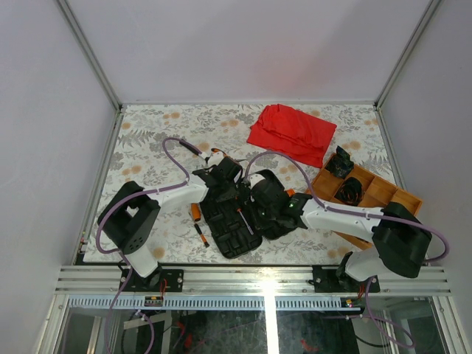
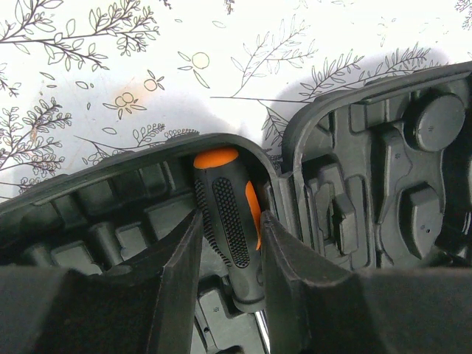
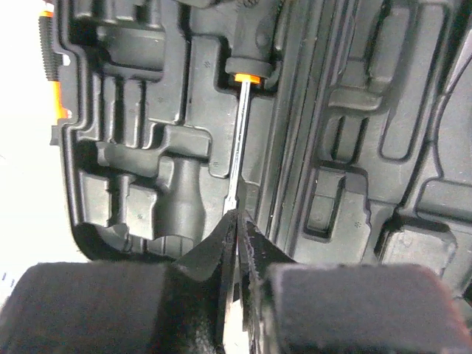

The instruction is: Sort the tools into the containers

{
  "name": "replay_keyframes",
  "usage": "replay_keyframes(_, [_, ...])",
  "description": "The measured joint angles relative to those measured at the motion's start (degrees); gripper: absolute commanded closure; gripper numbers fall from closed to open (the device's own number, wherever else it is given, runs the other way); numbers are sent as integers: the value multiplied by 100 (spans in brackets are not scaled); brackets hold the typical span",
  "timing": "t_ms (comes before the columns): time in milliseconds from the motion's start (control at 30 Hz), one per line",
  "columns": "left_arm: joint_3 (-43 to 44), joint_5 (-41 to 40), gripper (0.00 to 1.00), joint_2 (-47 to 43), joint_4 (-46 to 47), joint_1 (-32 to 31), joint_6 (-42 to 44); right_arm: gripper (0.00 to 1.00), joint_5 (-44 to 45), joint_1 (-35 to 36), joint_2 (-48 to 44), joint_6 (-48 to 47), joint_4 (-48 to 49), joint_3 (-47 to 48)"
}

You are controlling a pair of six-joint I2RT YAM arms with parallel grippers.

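**Holding the screwdriver by its handle over its slot**

Lying on the desk [image 1: 147, 140], far to the left, are two loose tools [image 1: 196, 212] with orange on them. They are just beside the open tool case [image 1: 236, 251].

Next comes the left end effector [image 2: 230, 220]. Its fingers [image 2: 173, 273] are close together and squeeze the fat black-and-orange handle from both sides.

The screwdriver [image 1: 245, 221] lies in the left half of the case, near the middle fold. Its long line runs from far to near. The handle is at the far end and the thin metal tip is at the near end. So the left arm has the handle end and the right arm is above the tip end.

The right end effector [image 3: 237, 221] is closed and empty, above the thin metal rod near its tip.

The left wrist view shows the handle and a bit of the rod. The right wrist view shows the rod lying along a groove, but I cannot tell if it sits all the way down. To me, the next move is pressing it flat. The top and right wrist views show loose tools left to sort.
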Motion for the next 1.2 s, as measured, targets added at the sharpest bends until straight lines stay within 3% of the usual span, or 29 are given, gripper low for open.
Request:
replay_keyframes(433, [-2, 2, 85, 0, 13, 2, 0, 98, -96, 61, 507, 94, -2, 0])
replay_keyframes(1200, [-31, 4, 86, 0, 72, 2, -2, 98, -90, 133, 210, 278, 131, -22])
